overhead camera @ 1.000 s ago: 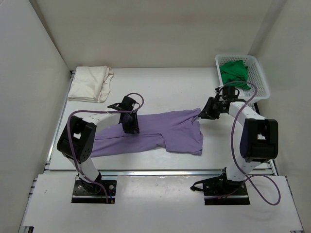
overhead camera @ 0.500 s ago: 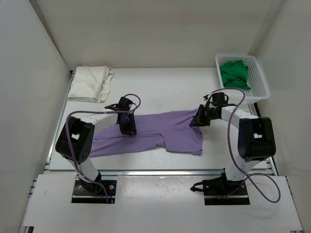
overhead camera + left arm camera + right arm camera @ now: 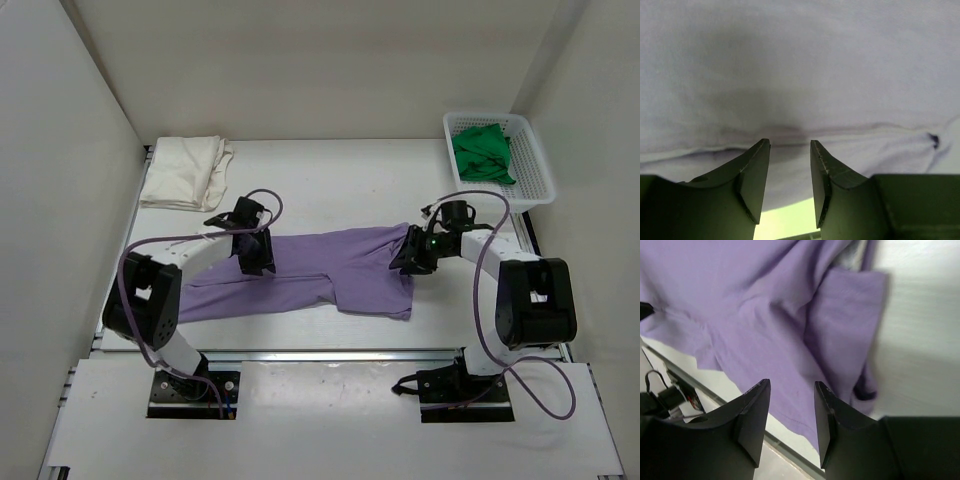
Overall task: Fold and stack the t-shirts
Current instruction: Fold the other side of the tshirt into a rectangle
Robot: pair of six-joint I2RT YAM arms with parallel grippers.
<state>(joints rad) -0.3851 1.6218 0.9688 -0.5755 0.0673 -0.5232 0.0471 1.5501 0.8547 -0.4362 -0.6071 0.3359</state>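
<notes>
Purple shirt lay spread flat across the middle of the table, long way left to right, with its right end wider and reaching toward the near edge. Left gripper sat low over the middle of the shirt's width, left of centre. The wrist view showed its fingers parted with a clear gap, a cloth fold line just past the tips, nothing pinched. Right gripper was down at the shirt's right end. Its fingers were apart too, with cloth lying in soft folds beneath and nothing gripped. Cream shirt lay folded in the far left corner, well apart from the purple one. Green shirt sat crumpled inside the white basket at the far right corner, beyond the right arm. Purple cables looped off both arms, and the right one arched between that gripper and the basket. Plain walls closed in the table on the left, back and right.
</notes>
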